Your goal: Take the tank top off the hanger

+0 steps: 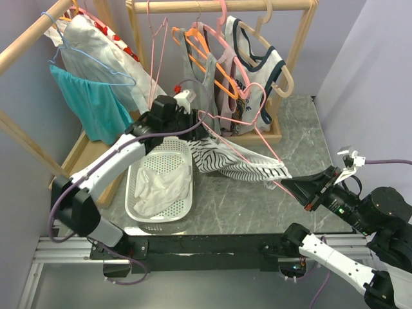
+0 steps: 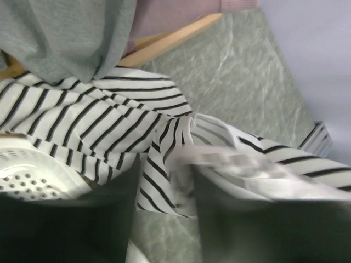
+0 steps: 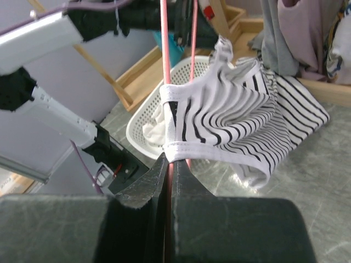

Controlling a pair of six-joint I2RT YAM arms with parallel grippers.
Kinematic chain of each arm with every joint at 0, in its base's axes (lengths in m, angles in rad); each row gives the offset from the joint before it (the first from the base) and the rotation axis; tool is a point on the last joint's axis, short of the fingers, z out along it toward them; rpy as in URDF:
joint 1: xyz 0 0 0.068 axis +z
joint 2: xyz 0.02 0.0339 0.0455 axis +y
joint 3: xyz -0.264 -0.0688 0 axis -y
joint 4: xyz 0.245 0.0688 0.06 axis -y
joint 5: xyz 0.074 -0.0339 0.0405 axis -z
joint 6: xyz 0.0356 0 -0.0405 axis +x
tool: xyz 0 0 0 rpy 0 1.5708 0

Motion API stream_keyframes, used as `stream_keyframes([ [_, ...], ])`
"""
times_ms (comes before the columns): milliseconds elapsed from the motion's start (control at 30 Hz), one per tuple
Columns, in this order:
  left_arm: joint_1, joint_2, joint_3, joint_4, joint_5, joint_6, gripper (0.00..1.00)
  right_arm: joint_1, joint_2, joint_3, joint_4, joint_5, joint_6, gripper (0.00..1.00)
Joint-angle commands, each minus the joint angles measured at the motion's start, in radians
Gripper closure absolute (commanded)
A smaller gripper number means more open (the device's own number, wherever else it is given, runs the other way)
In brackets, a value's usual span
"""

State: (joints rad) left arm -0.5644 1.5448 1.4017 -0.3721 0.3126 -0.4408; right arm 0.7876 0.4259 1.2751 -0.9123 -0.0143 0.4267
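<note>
Right wrist: tank top (image 3: 236, 120) apparently on pink hanger (image 3: 164, 55) between tight jaws.

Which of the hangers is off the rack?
The pink hanger threaded through the striped tank top, pinched in the right claw; every other hanger hangs on the wooden rails.

Grey marbled table (image 1: 257, 199) carried a white perforated basket (image 1: 170, 151) at left and a wooden rack base (image 1: 270, 137) at rear.
</note>
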Motion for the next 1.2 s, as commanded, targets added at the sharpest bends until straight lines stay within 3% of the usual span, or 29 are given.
stream_keyframes([
  [0, -0.037, -0.185, -0.110, 0.125, -0.079, 0.002, 0.37, 0.001, 0.031, 0.007, 0.151, 0.013, -0.026, 1.00],
  [33, -0.037, -0.210, -0.130, 0.139, -0.104, -0.004, 0.32, 0.002, 0.046, 0.006, 0.161, 0.013, -0.031, 1.00],
  [67, -0.038, -0.254, -0.157, 0.150, -0.125, -0.007, 0.01, 0.002, 0.051, 0.006, 0.165, 0.013, -0.034, 1.00],
  [367, -0.048, -0.373, -0.190, 0.137, -0.250, -0.010, 0.01, 0.002, 0.070, -0.019, 0.168, 0.086, -0.026, 1.00],
  [733, -0.049, -0.367, -0.175, 0.049, -0.447, -0.007, 0.01, 0.001, 0.014, -0.026, 0.184, 0.108, -0.017, 1.00],
  [1167, 0.063, -0.313, -0.139, 0.058, -0.395, 0.007, 0.01, 0.002, -0.029, 0.000, 0.102, 0.132, -0.020, 1.00],
])
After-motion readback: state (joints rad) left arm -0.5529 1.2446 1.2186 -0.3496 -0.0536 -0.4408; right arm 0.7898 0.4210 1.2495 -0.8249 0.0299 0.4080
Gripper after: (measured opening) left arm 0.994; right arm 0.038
